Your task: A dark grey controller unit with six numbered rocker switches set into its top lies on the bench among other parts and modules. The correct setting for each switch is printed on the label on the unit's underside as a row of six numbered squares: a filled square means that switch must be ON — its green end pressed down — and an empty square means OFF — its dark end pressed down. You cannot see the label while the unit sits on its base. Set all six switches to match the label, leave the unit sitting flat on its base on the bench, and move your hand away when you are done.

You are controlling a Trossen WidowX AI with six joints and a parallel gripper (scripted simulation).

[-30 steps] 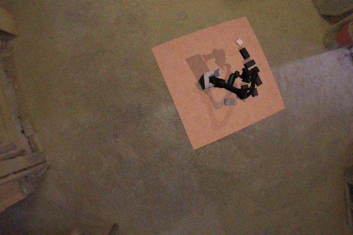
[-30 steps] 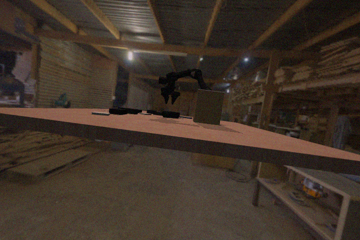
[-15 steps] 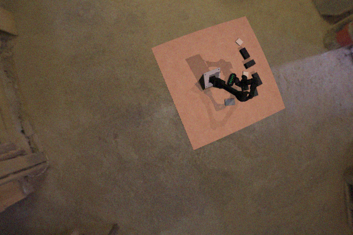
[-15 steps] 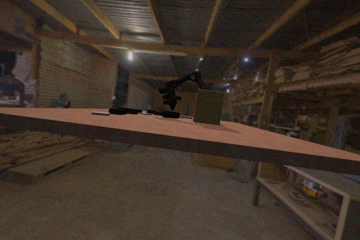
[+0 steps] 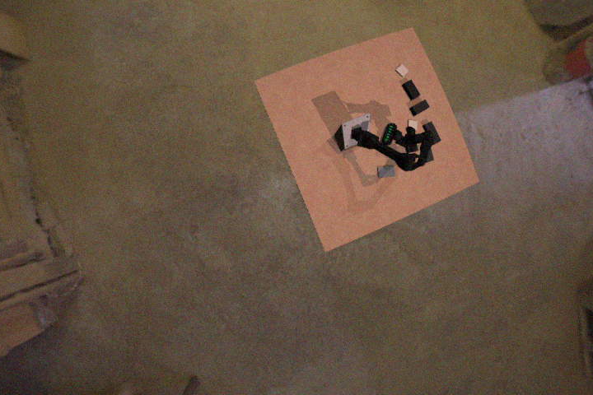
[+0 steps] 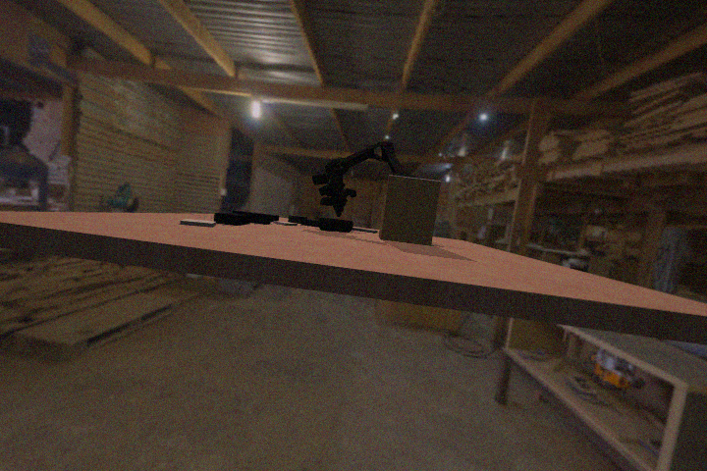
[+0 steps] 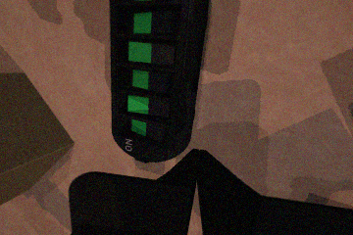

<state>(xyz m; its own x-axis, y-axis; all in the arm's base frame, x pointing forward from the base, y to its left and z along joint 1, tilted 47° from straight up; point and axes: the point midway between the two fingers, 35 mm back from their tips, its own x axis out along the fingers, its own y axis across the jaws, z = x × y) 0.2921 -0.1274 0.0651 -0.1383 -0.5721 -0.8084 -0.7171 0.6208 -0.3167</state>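
The black parallel-jaw gripper (image 5: 391, 134) (image 6: 338, 214) (image 7: 198, 156) is closed to its narrowest with nothing between its fingers; in the wrist view its dark fingertips meet at lower centre, with a thin gap behind them. In the exterior view it points downward near the centre of the frame, above the bench.

Just beside the fingertips, as the wrist view shows, is the dark grey, round-ended controller unit (image 5: 389, 133) (image 6: 335, 225) (image 7: 184, 98), running from the top edge down through the middle. It lies on its base, switches upward. Green faces show in a column along the left side of its switches, with dark faces to their right; the letters ON stand at its lower left end. The topmost switch is cut off by the frame.

The black six-joint arm (image 5: 385, 148) (image 6: 360, 157) bends through the right-centre of the top view. Its foot is by a pale grey plate with small dark holes (image 5: 348, 141), left of the controller unit.

Below the unit in the top view lies a blue-grey rectangular piece (image 5: 385, 171). To the upper right are a black rectangular block (image 5: 410, 90), a second, smaller black block (image 5: 418, 107) and a small whitish square piece (image 5: 402, 70), highest of these. All lie on the salmon-coloured bench top (image 5: 353, 219) (image 6: 505, 272) (image 7: 282, 29).
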